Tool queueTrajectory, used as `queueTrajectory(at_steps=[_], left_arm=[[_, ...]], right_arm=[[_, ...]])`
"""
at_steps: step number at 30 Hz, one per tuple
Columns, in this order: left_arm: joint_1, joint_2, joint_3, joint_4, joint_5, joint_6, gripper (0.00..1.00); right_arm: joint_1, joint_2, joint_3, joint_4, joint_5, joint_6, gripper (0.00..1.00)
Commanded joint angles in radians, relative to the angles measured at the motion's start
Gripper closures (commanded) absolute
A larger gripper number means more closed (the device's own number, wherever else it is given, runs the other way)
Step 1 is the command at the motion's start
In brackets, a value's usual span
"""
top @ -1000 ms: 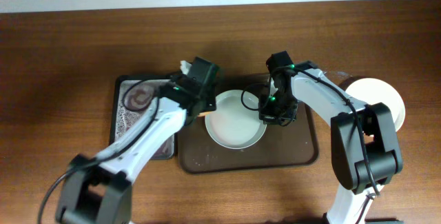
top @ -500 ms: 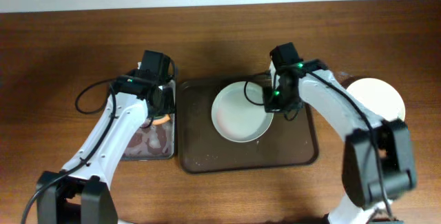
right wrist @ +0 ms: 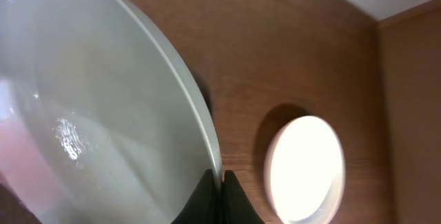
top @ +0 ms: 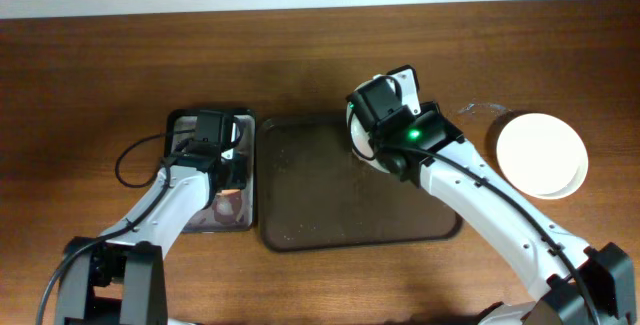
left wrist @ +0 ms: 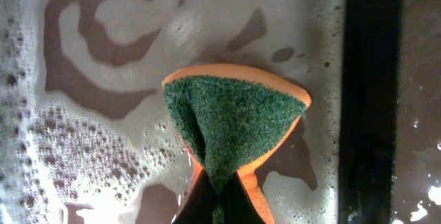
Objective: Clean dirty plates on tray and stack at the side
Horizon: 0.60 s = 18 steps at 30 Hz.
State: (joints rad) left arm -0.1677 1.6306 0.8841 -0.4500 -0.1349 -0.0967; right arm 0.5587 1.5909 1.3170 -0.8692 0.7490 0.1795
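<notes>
White round ceramic plate (right wrist: 103, 114): rigid, glossy, wet, so probably slippery and breakable if dropped; the thin rim is the natural hold. The right jaws are clenched on that rim, the plate tilted above the dark brown plastic tray (top: 330, 215). Beyond these jaws lies the white stacked plate (right wrist: 306, 169) on the wooden table (top: 100, 65). The left jaws pinch the orange sponge with green scouring face (left wrist: 231, 124).

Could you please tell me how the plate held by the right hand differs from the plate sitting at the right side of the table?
The held plate is clamped at its rim by the right hand, while the plate on the table lies flat and untouched.
From overhead, the held plate is mostly hidden under the arm, and the plate on the table is in full view.
The held plate shows shiny glints, whereas the plate on the table looks evenly bright.
Both are round and white.
</notes>
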Motion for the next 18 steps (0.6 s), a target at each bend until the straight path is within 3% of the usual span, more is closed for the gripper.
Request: queueTrajectory(at_steps=[1, 3, 4, 15, 18], left_arm=[[0.005, -0.01, -0.015, 0.012, 0.003, 0.113, 0.89], [0.005, -0.01, -0.015, 0.013, 0.003, 0.112, 0.46], [0.005, -0.01, -0.015, 0.016, 0.003, 0.112, 0.33], [0.005, 0.082, -0.016, 0.15, 0.018, 0.003, 0.3], [0.005, 0.107, -0.016, 0.178, 0.044, 0.003, 0.37]], right_arm=[[0.031, -0.023, 0.006, 0.003, 0.146, 0.0, 0.96], [0.031, -0.023, 0.006, 0.002, 0.177, 0.0, 0.96], [0.031, -0.023, 0.006, 0.002, 0.176, 0.0, 0.96], [0.031, -0.023, 0.006, 0.006, 0.097, 0.0, 0.96], [0.031, -0.023, 0.006, 0.006, 0.097, 0.0, 0.96]])
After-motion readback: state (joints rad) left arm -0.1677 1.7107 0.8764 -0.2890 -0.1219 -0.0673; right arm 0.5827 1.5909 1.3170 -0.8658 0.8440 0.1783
